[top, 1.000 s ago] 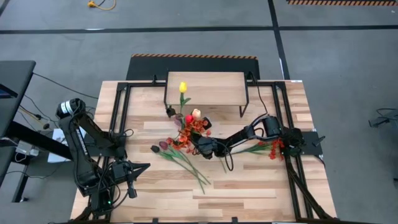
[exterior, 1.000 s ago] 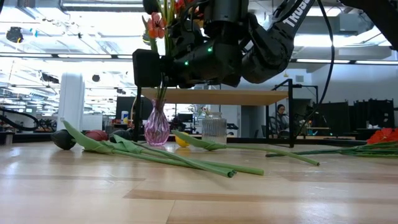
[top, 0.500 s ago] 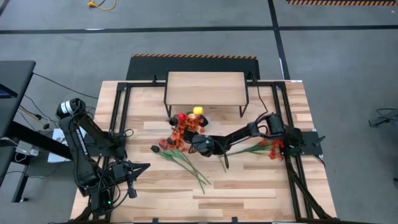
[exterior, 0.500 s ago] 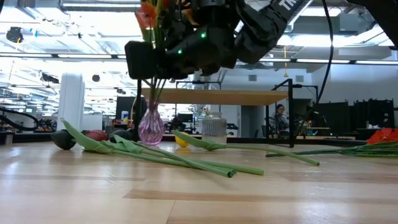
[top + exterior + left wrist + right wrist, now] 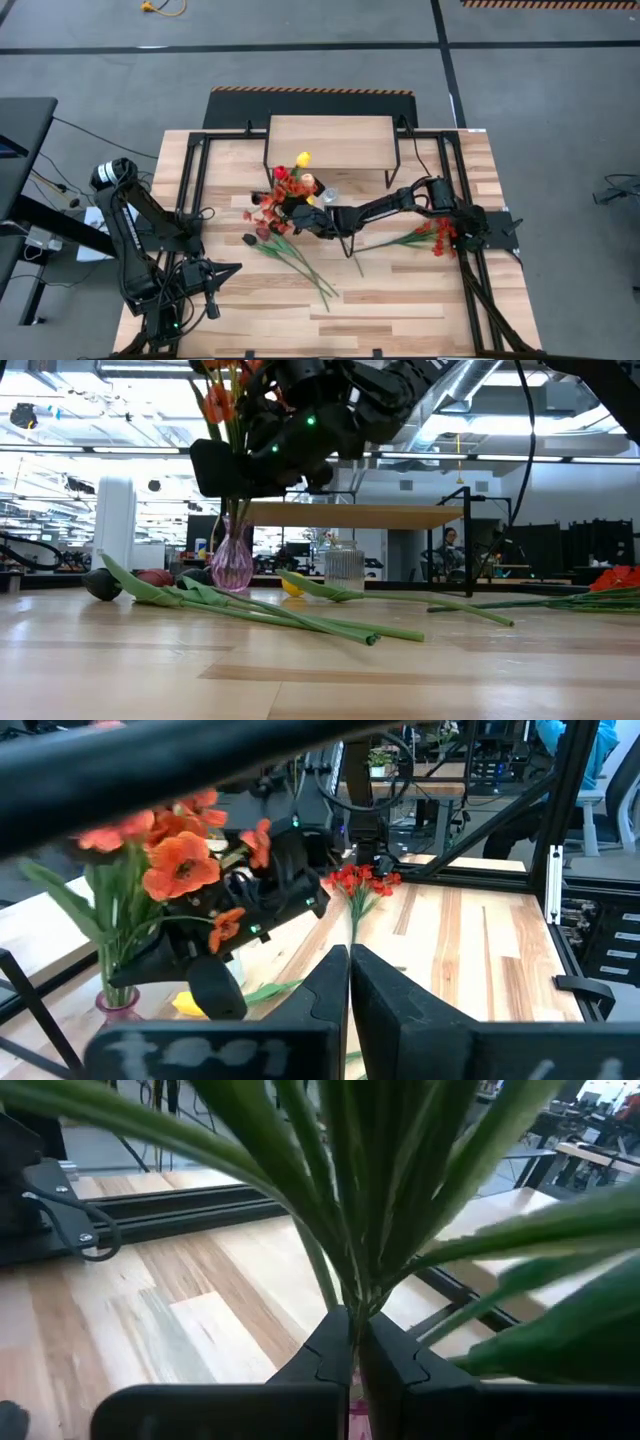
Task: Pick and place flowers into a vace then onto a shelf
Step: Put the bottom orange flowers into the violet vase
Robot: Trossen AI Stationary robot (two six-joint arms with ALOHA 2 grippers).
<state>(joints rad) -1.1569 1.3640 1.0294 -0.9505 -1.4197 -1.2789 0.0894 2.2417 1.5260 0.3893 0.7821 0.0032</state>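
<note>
Flowers (image 5: 285,192) stand bunched in a pink glass vase (image 5: 231,565), on the table (image 5: 400,300) near the middle of the high view, just below the shelf (image 5: 330,143). The table fills the lower centre of that picture; the shelf sits at its upper middle, its light wood top bare. The right arm reaches from the right edge toward the centre, and the right gripper (image 5: 352,1342) is clamped tight on the green stems just above the vase's neck. The left arm is folded at the lower left, the left gripper (image 5: 349,970) pinched closed on nothing. More loose tulips (image 5: 290,255) lie on the table below the bunch, and a red spray (image 5: 438,236) lies at the right. In the low view a small clear jar (image 5: 344,569) stands under the shelf.
</note>
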